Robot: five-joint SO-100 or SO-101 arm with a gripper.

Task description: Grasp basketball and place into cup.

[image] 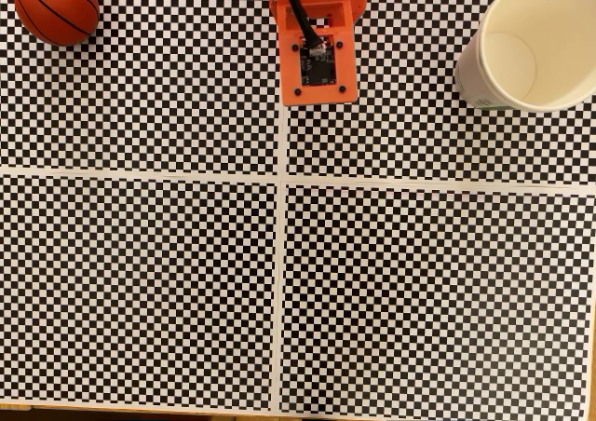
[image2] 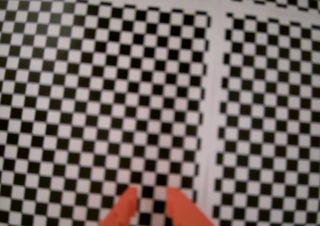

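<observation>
So we've got the whole table covered in black-and-white checkerboard sheets [image: 149, 281], with pale seams making a cross, and we'll use that cross's centre as our reference point. In the fixed view the basketball [image: 56, 6] sits far up and to the left of the crossing, right in the top-left corner, dark orange with its black seam lines showing, resting on the checkerboard with nothing touching it. The cup [image: 531, 44] is way up and to the right of the crossing, standing upright with its mouth open toward the camera; we can see its plain pale inside and a bit of green print low on its outer wall. The orange arm [image: 317, 39] pokes in from the top edge just above the crossing, roughly between ball and cup and well apart from both, with a small circuit board and a black cable visible on it. In the wrist view the gripper [image2: 149, 198] shows two orange fingertips [image2: 125, 208] at the bottom edge, parted by a narrow gap, holding nothing, just checkerboard beneath them, left of a seam.
</observation>
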